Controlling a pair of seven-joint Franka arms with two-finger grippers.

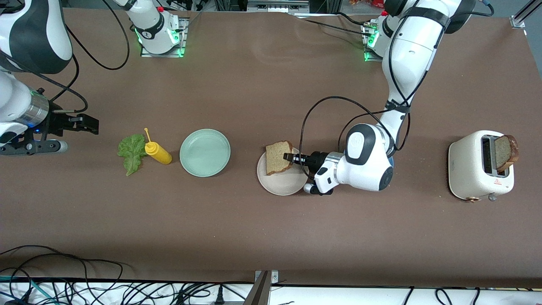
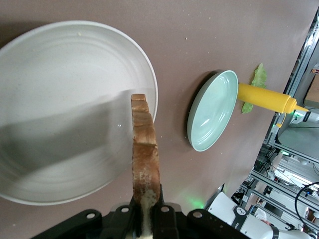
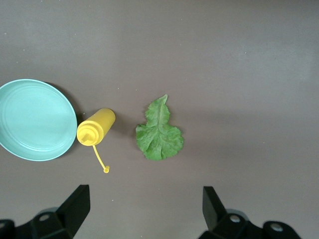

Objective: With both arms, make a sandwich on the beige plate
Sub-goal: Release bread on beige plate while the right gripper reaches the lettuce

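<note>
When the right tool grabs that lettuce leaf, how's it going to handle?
The lettuce leaf lies flat and thin on the table, so it will probably flop and droop from a pinch. It looks very light and may slide if pushed. Its ruffled edges could tear. The open right tool hovers over it.

1. Setting: robotics lab, probably.
2. Evidence: two arm bases (image 1: 159, 36) bolted onto a brown-covered table (image 1: 254, 237).
3. Loose cables (image 1: 63, 279) along the table edge; metal racking (image 2: 294, 164) is partly visible.
</note>
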